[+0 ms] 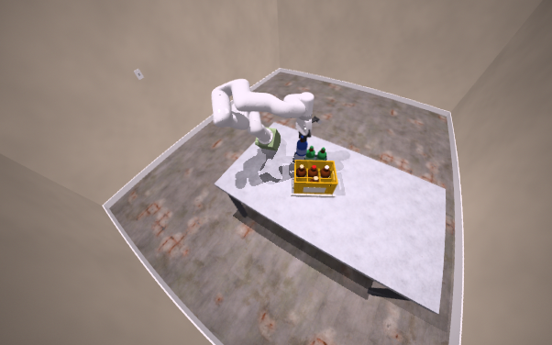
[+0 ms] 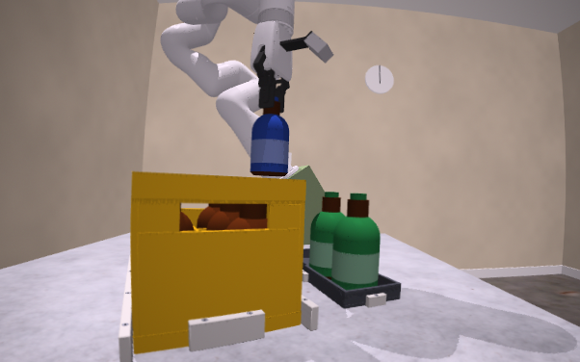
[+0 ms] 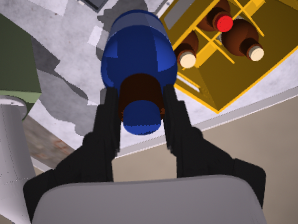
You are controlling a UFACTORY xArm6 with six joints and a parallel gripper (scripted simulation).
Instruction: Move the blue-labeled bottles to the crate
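Observation:
My gripper (image 2: 271,98) is shut on the neck of a blue-labeled bottle (image 2: 270,142) and holds it upright in the air, above the far rim of the yellow crate (image 2: 216,257). The held bottle also shows in the wrist view (image 3: 139,70) and in the top view (image 1: 301,146). The crate (image 1: 321,179) holds several brown bottles (image 3: 242,39), with white and red caps. In the wrist view the crate (image 3: 222,36) lies to the right of the held bottle. Two green-labeled bottles (image 2: 346,241) stand upright on the dark tray (image 2: 351,286) beside the crate.
The crate sits between low white stop blocks (image 2: 225,329) on the grey table. The arm's green base (image 1: 269,139) stands at the table's far left corner.

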